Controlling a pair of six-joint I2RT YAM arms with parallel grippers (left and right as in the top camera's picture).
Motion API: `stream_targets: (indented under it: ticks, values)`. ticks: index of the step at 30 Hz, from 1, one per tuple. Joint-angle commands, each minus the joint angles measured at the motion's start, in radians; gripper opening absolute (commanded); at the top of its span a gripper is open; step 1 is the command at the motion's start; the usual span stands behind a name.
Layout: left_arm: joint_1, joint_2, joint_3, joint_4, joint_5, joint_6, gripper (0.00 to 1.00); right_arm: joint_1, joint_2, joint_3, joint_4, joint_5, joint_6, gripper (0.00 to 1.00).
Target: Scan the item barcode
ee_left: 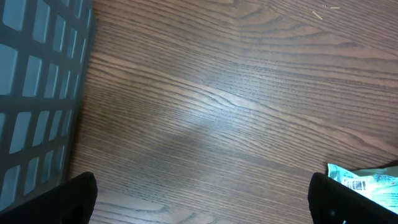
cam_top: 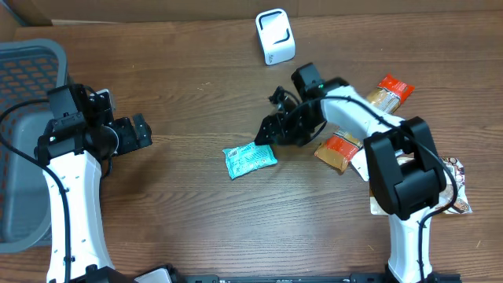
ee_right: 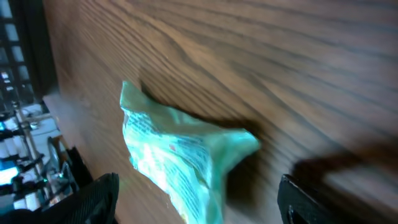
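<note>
While the teal packet (cam_top: 250, 159) lies flat on the wooden table (cam_top: 196, 228) about dead centre, neither arm has hold of it. Clock directions are from the overhead view, 12 o'clock = far edge.

Right gripper (cam_top: 266, 134): low at the packet's 1 o'clock, just beside its upper right corner. Can't tell from overhead whether it touches. Right wrist view shows both fingers (ee_right: 93, 199) wide apart at the frame's lower corners. The packet is on the wood ahead of them, one end puckered up, not pinched. Jaws spread, empty.

Left gripper (cam_top: 146, 132): at the packet's 9 o'clock, well apart from it, pointing toward 3 o'clock. Left wrist view has the fingers (ee_left: 78, 196) at full spread with bare wood between them, nothing held. The packet's end pokes in at that frame's 4 o'clock edge, with what looks like a small barcode (ee_left: 356, 184) on its upper face.

White barcode scanner (cam_top: 275, 36): stands at 12 o'clock near the far edge, well apart from the packet and both grippers.

Other stuff:
- Grey mesh basket (cam_top: 31, 45) at 9 o'clock, just beside the left arm.
- Orange snack packet (cam_top: 391, 91) at 2 o'clock.
- Second orange packet (cam_top: 338, 152) at 3 o'clock, partly under the right arm.
- Printed packet (cam_top: 458, 185) at 4 o'clock by the right arm's base, print too small to read.
</note>
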Motion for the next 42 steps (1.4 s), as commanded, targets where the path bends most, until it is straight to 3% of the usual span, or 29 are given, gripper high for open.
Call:
stream_targets:
  ticks: [1,4,5,6,8,12,16,26,42]
  values:
    - [-0.002,-0.001,0.006,0.002,0.007,0.019,1.0,0.053,-0.009,-0.06,0.079,-0.042,0.14,0.79]
    - [-0.002,-0.001,0.006,0.002,0.007,0.019,1.0,0.093,-0.008,-0.099,0.167,-0.031,0.254,0.73]
    - [-0.002,-0.001,0.006,0.002,0.007,0.019,0.99,0.118,-0.006,-0.113,0.203,0.013,0.322,0.65]
    - [-0.002,-0.001,0.006,0.001,0.007,0.019,1.0,0.14,-0.006,-0.115,0.214,0.066,0.374,0.47]
    - [-0.002,-0.001,0.006,0.002,0.007,0.019,1.0,0.153,-0.006,-0.115,0.229,0.093,0.405,0.29]
    - [-0.002,-0.001,0.006,0.002,0.007,0.019,1.0,0.156,-0.006,-0.115,0.249,0.071,0.406,0.23]
    - [-0.002,-0.001,0.006,0.002,0.007,0.019,0.99,0.142,-0.006,-0.114,0.284,-0.031,0.323,0.04]
    - [-0.002,-0.001,0.006,0.002,0.007,0.019,1.0,0.051,-0.076,-0.109,0.264,-0.242,0.164,0.04]
    - [-0.002,-0.001,0.006,0.002,0.007,0.019,1.0,-0.109,-0.579,-0.109,0.105,-0.241,0.093,0.04]
